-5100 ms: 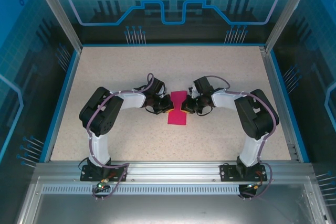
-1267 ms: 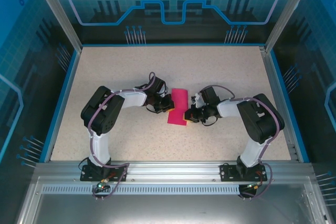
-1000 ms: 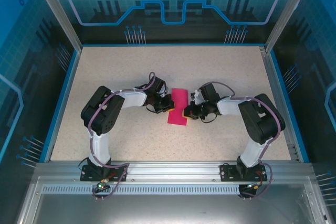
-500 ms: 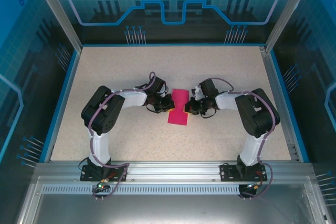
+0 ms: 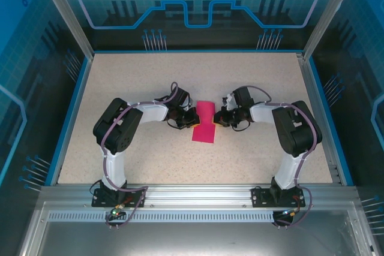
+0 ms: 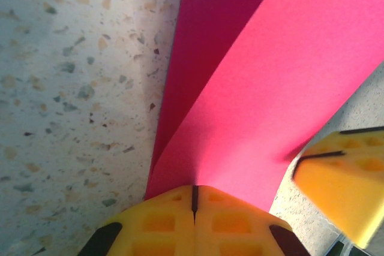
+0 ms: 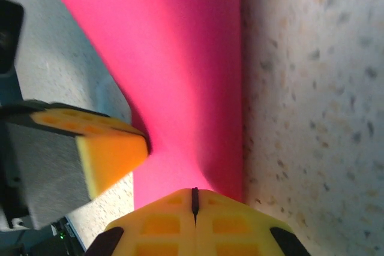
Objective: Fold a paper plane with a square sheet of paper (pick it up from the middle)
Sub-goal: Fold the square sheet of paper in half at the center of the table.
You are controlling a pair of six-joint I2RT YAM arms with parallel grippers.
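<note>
Square sheet of paper (image 5: 204,123) at centre of worktop (image 5: 150,82), folded to strip. Left end effector (image 5: 192,118), right end effector (image 5: 217,117) pinch opposite long edges. Step likely: setting centre crease. Next needs release, then corner folds.

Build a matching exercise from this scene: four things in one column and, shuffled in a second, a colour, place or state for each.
Column A
1. paper
2. left gripper
3. right gripper
4. table

Column B
a. speckled beige
b. at the paper's right edge
c. magenta-pink, folded, lying mid-table
d. at the paper's left edge

Pairs: 1-c, 2-d, 3-b, 4-a
</note>
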